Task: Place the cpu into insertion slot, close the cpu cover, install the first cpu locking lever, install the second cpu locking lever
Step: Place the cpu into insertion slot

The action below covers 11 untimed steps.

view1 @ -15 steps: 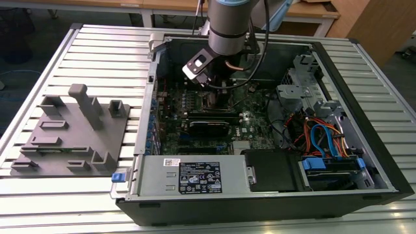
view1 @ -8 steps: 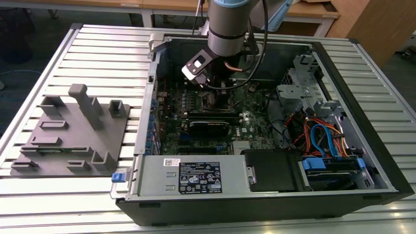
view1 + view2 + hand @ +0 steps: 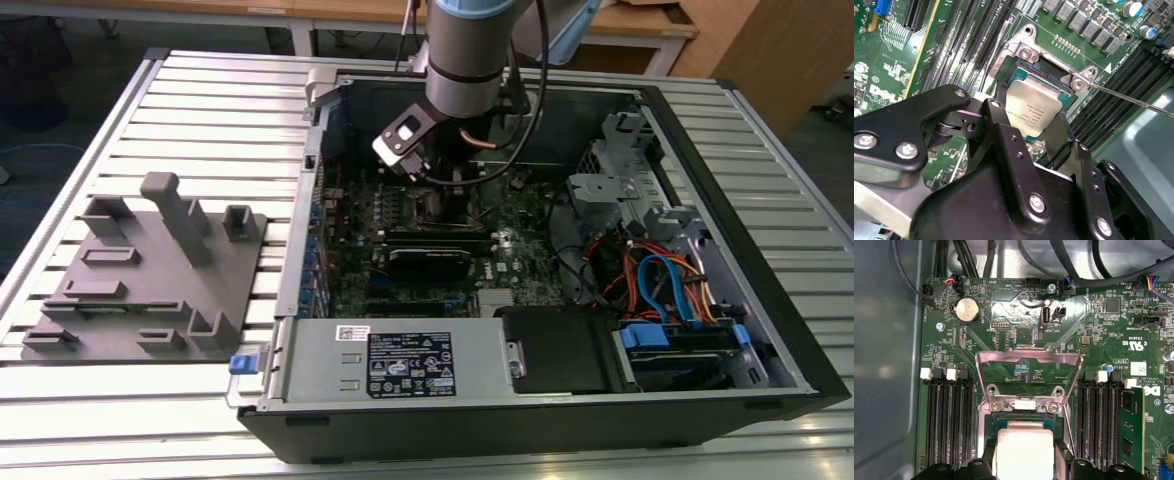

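Note:
My gripper (image 3: 1029, 122) reaches down into the open computer case, over the green board in the exterior view (image 3: 438, 180). It is shut on the cpu (image 3: 1035, 107), a flat square chip with a dull grey metal top, one black finger (image 3: 996, 117) on each side. The cpu (image 3: 1024, 450) sits at the insertion slot (image 3: 1054, 67), inside its silvery rim; whether it rests fully seated I cannot tell. The cpu cover (image 3: 1029, 358), a thin metal frame with a square window, stands raised behind the slot. A thin wire locking lever (image 3: 1134, 100) juts out from one corner.
Long black memory slots (image 3: 949, 425) flank the socket, with one memory stick (image 3: 1131, 430) fitted. A coin battery (image 3: 967, 309) lies beyond the cover. The grey power-supply box (image 3: 400, 365), drive cage and coloured cables (image 3: 654, 280) fill the case. A grey fixture plate (image 3: 147, 270) sits at the exterior view's left.

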Motion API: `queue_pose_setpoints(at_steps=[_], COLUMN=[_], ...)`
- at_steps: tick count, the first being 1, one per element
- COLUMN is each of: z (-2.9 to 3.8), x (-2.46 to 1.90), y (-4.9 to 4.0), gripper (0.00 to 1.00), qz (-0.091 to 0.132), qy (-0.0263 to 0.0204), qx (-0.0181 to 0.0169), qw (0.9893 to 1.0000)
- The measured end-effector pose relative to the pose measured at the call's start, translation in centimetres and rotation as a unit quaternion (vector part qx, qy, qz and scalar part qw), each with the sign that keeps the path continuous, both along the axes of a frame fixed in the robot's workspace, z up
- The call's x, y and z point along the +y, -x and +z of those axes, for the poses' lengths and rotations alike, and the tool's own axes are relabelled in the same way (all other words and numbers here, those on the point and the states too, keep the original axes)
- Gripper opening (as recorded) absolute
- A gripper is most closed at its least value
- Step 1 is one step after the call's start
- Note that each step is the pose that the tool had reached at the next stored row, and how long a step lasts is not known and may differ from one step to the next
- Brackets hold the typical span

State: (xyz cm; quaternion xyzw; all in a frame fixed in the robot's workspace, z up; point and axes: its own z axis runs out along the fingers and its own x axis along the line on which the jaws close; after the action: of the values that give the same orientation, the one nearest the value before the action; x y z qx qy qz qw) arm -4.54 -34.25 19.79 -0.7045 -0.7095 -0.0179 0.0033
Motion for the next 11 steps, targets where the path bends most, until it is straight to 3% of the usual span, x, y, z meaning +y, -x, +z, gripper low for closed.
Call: queue_pose_setpoints(at_steps=[11], z=[-0.44], x=[0.01], y=[0.00], gripper=[0.54], qz=[-0.001], qy=[-0.0006], qx=[0.0001], qw=[1.0000])
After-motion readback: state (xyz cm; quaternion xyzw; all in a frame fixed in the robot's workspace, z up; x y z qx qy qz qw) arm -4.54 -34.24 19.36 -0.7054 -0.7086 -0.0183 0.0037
